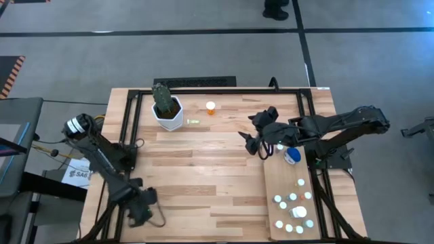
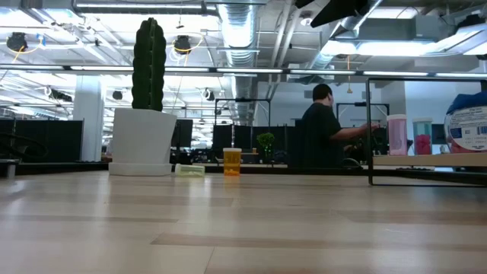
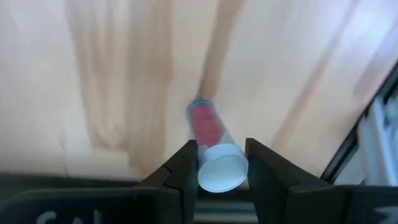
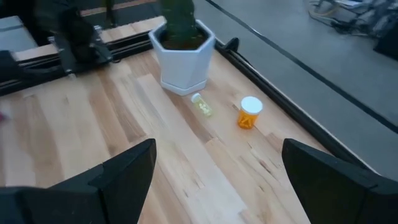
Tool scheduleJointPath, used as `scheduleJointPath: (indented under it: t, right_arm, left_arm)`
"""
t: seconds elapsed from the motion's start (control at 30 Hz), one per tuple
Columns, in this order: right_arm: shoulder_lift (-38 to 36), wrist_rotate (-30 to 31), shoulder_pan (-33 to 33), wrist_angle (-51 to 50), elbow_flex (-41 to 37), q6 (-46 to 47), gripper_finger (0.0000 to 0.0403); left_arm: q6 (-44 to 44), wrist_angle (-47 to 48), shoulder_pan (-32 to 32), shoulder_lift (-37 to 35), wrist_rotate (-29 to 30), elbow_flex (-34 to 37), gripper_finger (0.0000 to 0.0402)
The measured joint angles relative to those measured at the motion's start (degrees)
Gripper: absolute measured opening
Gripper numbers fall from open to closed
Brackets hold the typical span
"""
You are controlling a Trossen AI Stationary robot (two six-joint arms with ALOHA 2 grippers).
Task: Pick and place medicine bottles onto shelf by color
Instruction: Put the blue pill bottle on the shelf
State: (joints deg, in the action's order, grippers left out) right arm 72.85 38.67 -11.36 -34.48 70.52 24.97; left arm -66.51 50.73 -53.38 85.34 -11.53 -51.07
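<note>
A small clear vial with a pink-red fill and a white cap (image 3: 211, 149) sits pinched at its cap end between the two dark fingers of the left claw (image 3: 221, 171), its body pointing away over the pale counter (image 3: 112, 74). The left arm is folded low at the counter's near left corner, its claw (image 1: 139, 207) close above the boards. The vial has left the wood.

The shelf (image 1: 288, 186), a pale panel on the counter's right side, already carries a cluster of white-capped bottles at its near end and a blue one (image 1: 292, 155) at its far end. Above that far end hangs the right claw (image 1: 261, 139), its fingers spread wide and holding nothing. Past its fingers, an orange bottle (image 4: 250, 112) and a small yellow-green vial (image 4: 201, 104) lie near the white cactus pot (image 4: 181, 59), not yet sorted.

With the grip so near the cap, the vial would likely swing or slip if moved fast; a slow carry across to the shelf and a low release beside any like-coloured bottles look the safest course. A person sits at a desk in the room beyond.
</note>
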Motion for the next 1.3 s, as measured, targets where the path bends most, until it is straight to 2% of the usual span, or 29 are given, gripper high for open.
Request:
scheduleJointPath:
  t: [0.2,0.43,0.7,0.8,0.9,1.03,1.17,1.3]
  right_arm:
    - [-1.0,-1.5,-1.6,-1.5,0.1,-1.7,0.0368]
    - [-1.4,-1.5,-3.9,-7.5,0.1,-1.6,0.0368]
    - [-1.3,-1.5,-5.8,-10.3,0.1,-1.4,0.0368]
    - [-1.3,-1.5,-5.9,-10.4,0.1,-1.5,0.0368]
    - [-1.3,-1.5,-5.9,-10.5,0.0,-1.5,0.0368]
    - [-1.3,-1.5,-5.4,-10.6,0.0,-1.5,0.0368]
    - [-1.3,-1.4,-5.3,-10.6,0.0,-1.5,0.0368]
    - [-1.3,-1.4,-5.3,-10.8,0.0,-1.5,0.0368]
  left_arm:
    - [6.6,-0.9,13.8,-0.1,2.9,-0.1,0.0093]
    - [13.8,-2.4,31.5,0.2,9.5,-1.7,0.0094]
    - [27.6,-18.8,46.4,0.3,11.4,-2.8,0.0094]
    - [28.0,-21.3,49.8,2.0,9.8,-2.8,0.0094]
    - [27.1,-21.9,51.8,5.7,4.9,-3.6,0.0094]
    - [29.2,-20.6,52.9,10.9,-0.3,-8.2,0.0094]
    - [33.0,-14.4,52.9,15.5,0.5,-15.3,0.0094]
    - [34.9,-5.8,52.9,20.0,5.4,-23.2,0.0094]
